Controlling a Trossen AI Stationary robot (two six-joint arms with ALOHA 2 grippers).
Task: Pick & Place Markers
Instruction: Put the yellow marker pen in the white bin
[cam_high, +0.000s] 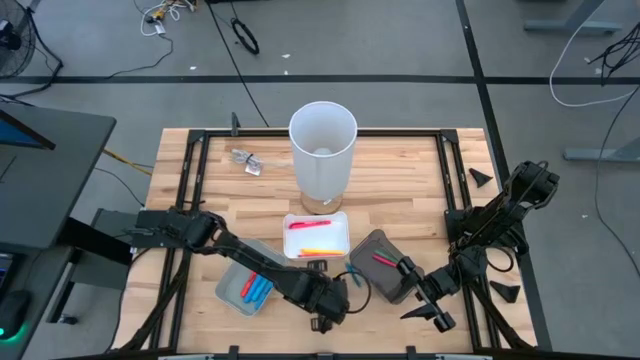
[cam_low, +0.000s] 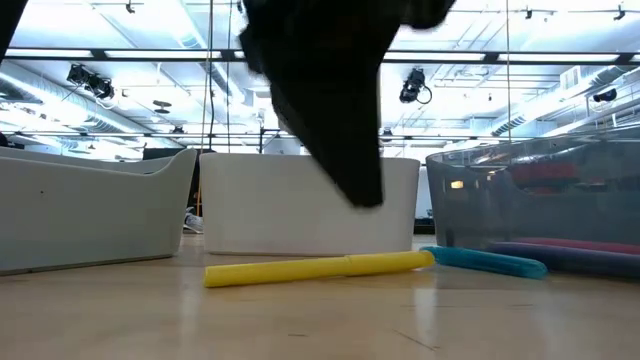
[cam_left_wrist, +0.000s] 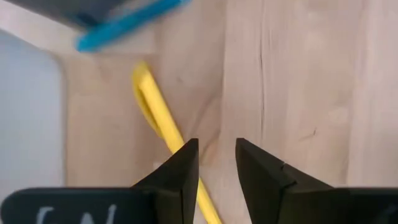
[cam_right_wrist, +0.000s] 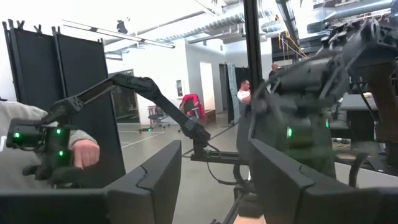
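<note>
A yellow marker (cam_left_wrist: 155, 115) lies flat on the wooden table; it also shows in the low view (cam_low: 320, 267). A blue marker (cam_left_wrist: 127, 23) lies beyond it, beside the dark grey tray (cam_high: 385, 265); it also shows in the low view (cam_low: 487, 261). My left gripper (cam_left_wrist: 216, 163) is open and points down above the yellow marker, which runs under one finger; the low view (cam_low: 340, 120) shows it clear of the marker. My right gripper (cam_right_wrist: 214, 180) is open and empty near the table's front right (cam_high: 430, 315). Red and orange markers lie in the white tray (cam_high: 318, 236).
A tall white cup (cam_high: 322, 150) stands behind the white tray. A light grey tray (cam_high: 247, 290) at front left holds blue and red markers. The dark grey tray holds a red marker. A person's hand (cam_right_wrist: 81, 152) shows in the room beyond.
</note>
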